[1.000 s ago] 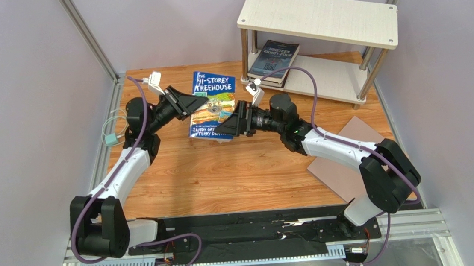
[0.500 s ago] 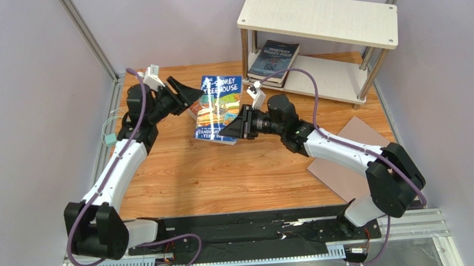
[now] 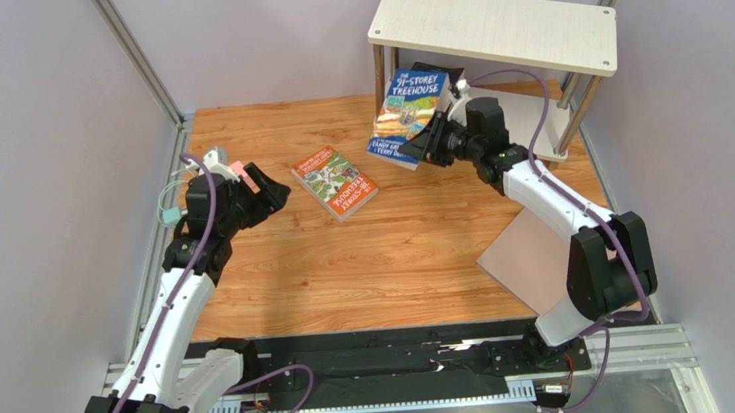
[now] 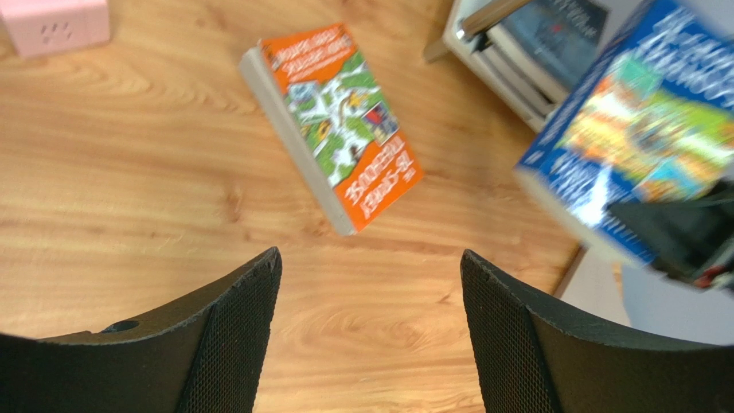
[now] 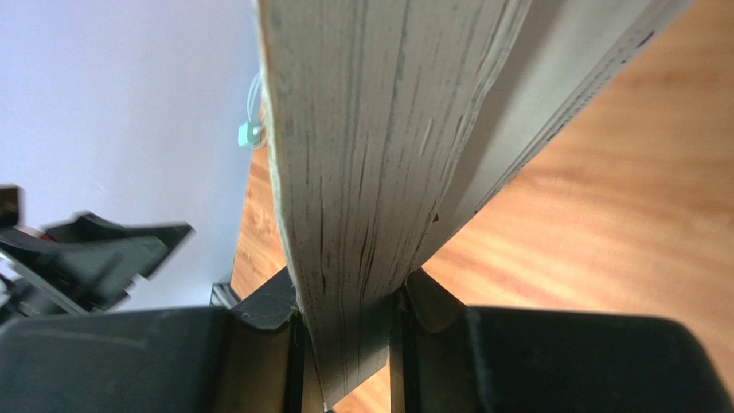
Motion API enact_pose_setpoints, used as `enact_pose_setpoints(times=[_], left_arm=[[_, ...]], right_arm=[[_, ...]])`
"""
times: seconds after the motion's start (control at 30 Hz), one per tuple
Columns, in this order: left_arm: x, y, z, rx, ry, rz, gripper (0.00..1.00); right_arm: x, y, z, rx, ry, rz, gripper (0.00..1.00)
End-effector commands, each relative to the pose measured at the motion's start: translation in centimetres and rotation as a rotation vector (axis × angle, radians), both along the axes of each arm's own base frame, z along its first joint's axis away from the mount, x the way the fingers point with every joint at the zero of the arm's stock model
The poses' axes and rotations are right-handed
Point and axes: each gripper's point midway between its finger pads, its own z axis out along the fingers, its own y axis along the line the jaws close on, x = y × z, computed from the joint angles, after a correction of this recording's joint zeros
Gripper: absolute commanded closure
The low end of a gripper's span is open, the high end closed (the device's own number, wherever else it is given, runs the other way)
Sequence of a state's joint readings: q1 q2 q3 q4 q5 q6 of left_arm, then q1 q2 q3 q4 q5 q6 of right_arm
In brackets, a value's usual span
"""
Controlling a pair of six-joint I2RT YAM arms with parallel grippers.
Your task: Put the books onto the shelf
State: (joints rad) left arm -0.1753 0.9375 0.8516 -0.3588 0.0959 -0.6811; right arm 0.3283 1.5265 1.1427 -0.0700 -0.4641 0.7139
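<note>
Blue book (image 3: 411, 111) clamped in right pincer (image 3: 422, 147), arm stretched to shelf (image 3: 495, 24), left pincer (image 3: 266, 189) wide, arm bent.

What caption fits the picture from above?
The right hand holds a blue book up by the shelf while an orange book lies on the table near the open left hand.

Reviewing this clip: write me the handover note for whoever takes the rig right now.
Left claw: open, empty, above the table, facing the orange book.
Right claw: shut on the blue Treehouse book, held in the air by the left end of the shelf.
Done: dark books lie stacked on the lower tier.
Left: shelve the blue Treehouse book, then fetch the orange book, which is flat on the table.
</note>
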Motion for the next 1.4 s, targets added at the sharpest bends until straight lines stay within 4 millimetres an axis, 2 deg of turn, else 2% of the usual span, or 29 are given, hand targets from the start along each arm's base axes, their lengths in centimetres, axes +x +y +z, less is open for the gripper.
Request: enact_pose_setpoints(times=[0.0, 0.03, 0.1, 0.13, 0.2, 0.3, 0.47, 0.77, 0.83, 0.9, 0.93, 1.0, 1.07, 1.23, 1.27, 1.37], left_arm=[[-1.0, 0.3, -1.6, 0.034, 0.030, -0.009, 0.19], [-1.2, 0.3, -2.2, 0.034, 0.040, -0.013, 0.19], [-1.3, 0.2, -2.6, 0.031, 0.050, -0.020, 0.19], [-1.5, 0.2, -3.0, 0.030, 0.057, -0.023, 0.19], [-1.7, 0.2, -3.2, 0.030, 0.057, -0.023, 0.19], [-2.2, 0.3, -3.5, 0.031, 0.057, -0.021, 0.19], [-2.9, 0.3, -4.3, 0.028, 0.067, -0.029, 0.19], [-3.6, 0.0, -5.9, 0.013, 0.094, -0.043, 0.20], [-3.6, -0.1, -6.0, 0.006, 0.094, -0.047, 0.20], [-3.7, -0.2, -6.1, 0.006, 0.094, -0.050, 0.20], [-3.8, -0.2, -6.2, 0.008, 0.097, -0.051, 0.21], [-3.9, 0.0, -6.4, 0.015, 0.098, -0.050, 0.21], [-4.0, 0.1, -6.5, 0.023, 0.099, -0.045, 0.21], [-4.1, 0.2, -7.0, 0.028, 0.111, -0.043, 0.21], [-4.1, 0.2, -7.2, 0.030, 0.116, -0.044, 0.21], [-4.2, 0.2, -7.6, 0.030, 0.124, -0.043, 0.21]], right_arm=[[3.4, -0.8, 5.4, 0.022, -0.170, 0.031, 1.00], [4.1, -0.9, 4.5, 0.021, -0.147, 0.036, 1.00], [5.7, -1.5, 4.8, 0.030, -0.146, 0.026, 0.99], [6.4, -1.5, 3.8, 0.031, -0.124, 0.027, 0.99], [7.5, -2.0, 3.9, 0.037, -0.133, 0.015, 0.99], [9.0, -2.9, 2.8, 0.042, -0.115, -0.012, 0.99], [11.4, -4.1, 2.8, 0.086, -0.147, -0.046, 0.98], [13.6, -5.8, 2.4, 0.165, -0.154, -0.084, 0.96], [14.1, -5.8, 1.2, 0.199, -0.124, -0.074, 0.95], [14.9, -6.3, 1.5, 0.247, -0.142, -0.077, 0.94], [15.3, -6.3, 0.8, 0.259, -0.131, -0.066, 0.94], [15.9, -6.7, 0.5, 0.275, -0.132, -0.062, 0.93], [16.3, -7.0, 1.1, 0.284, -0.152, -0.056, 0.93], [16.7, -6.7, 1.2, 0.287, -0.165, 0.005, 0.92], [17.0, -6.6, 2.3, 0.289, -0.189, 0.021, 0.92], [17.5, -6.2, 1.5, 0.276, -0.152, 0.065, 0.92]])
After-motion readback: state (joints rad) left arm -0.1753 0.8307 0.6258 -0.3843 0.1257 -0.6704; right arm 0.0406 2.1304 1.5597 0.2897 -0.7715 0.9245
